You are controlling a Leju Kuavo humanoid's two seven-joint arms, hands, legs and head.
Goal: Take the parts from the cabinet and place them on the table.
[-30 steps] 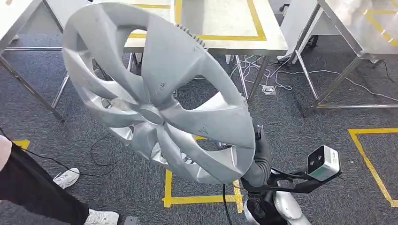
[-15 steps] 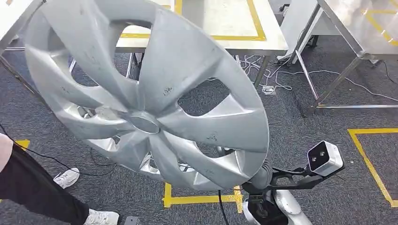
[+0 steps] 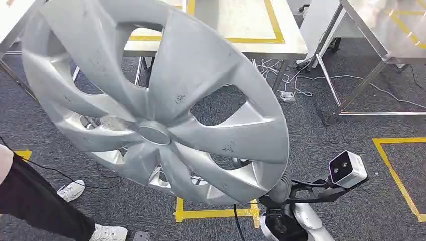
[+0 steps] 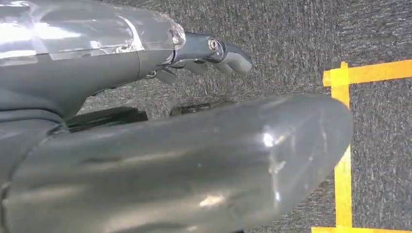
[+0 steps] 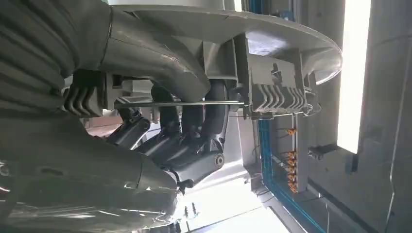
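A large silver wheel cover [image 3: 155, 100] with curved spokes is held up close to the head camera, tilted, in front of the near table [image 3: 241, 30]. My right hand [image 5: 187, 131] grips it from behind; the right wrist view shows the dark fingers hooked through a spoke opening against the ribbed back [image 5: 277, 92]. In the head view the right wrist [image 3: 281, 188] comes out from under the cover's lower rim. My left hand [image 4: 206, 51] hangs over the grey carpet, its fingers stretched out with nothing in them.
The near table has yellow tape lines on its top. A second metal table [image 3: 392, 30] stands at the right. Cables [image 3: 296, 80] lie on the carpet between them. A person's dark trouser leg [image 3: 35, 201] and white shoes [image 3: 71, 190] are at lower left.
The wheel cover has risen and swung to the left, closer to the head camera, so it looks larger. Over the last half second it has barely moved.
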